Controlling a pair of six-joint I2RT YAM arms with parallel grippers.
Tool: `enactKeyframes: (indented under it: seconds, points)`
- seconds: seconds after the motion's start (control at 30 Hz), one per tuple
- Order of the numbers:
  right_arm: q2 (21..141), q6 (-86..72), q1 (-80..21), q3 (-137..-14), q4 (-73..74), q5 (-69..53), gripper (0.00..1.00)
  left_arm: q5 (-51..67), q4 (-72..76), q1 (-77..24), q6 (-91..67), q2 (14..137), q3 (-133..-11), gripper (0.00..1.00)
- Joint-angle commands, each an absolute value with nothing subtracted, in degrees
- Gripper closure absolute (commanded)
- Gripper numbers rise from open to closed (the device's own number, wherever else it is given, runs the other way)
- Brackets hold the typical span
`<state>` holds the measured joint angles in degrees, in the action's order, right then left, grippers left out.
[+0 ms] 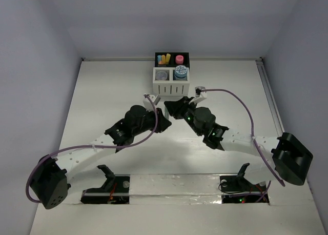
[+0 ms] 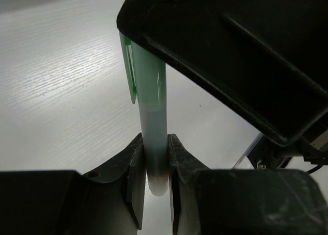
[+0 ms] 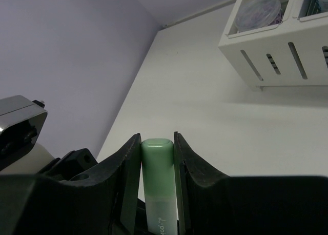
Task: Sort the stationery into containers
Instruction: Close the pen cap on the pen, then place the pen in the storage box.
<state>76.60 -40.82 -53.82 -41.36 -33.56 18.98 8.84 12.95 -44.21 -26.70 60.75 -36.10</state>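
Note:
A green-capped pen (image 2: 151, 101) with a pale barrel is held by both arms at once, above the table in front of the containers (image 1: 171, 80). My left gripper (image 2: 155, 163) is shut on the pale rounded end of the barrel. My right gripper (image 3: 158, 142) is shut on the green cap end of the pen (image 3: 159, 178). In the top view the left gripper (image 1: 162, 118) and right gripper (image 1: 172, 109) are close together, with part of the pen showing between them. The organiser holds yellow and orange stubs (image 1: 164, 58), a pink stub (image 1: 179, 59) and a blue-white roll (image 1: 180, 72).
The organiser's white slatted bins (image 3: 277, 55) stand at the upper right of the right wrist view, one holding a clear round case (image 3: 259, 9). Grey walls enclose the table on the left, right and back. Purple cables (image 1: 246, 109) loop off both arms.

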Motion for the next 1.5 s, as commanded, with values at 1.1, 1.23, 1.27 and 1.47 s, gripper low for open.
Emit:
enactKeyframes:
  seconds: [1.1, 1.23, 1.27, 1.47]
  points:
    - [102.0, -20.1, -35.8, -88.6, -27.0, 16.6, 1.0, -5.6, -10.5, -42.7, -22.7, 23.8, -42.1, 0.01]
    - [112.8, -17.5, -34.2, -97.2, -31.7, 17.0, 1.0, -13.0, -12.7, -42.7, -19.7, 21.3, -41.2, 0.01]
    - [114.9, -15.9, -33.5, -99.4, -32.6, 17.5, 1.0, -13.5, -12.6, -42.7, -19.6, 21.0, -40.7, 0.01]
    - [130.0, -9.5, -31.7, -117.1, -35.9, 18.8, 1.0, -16.3, -13.6, -42.7, -18.6, 22.2, -40.2, 0.01]
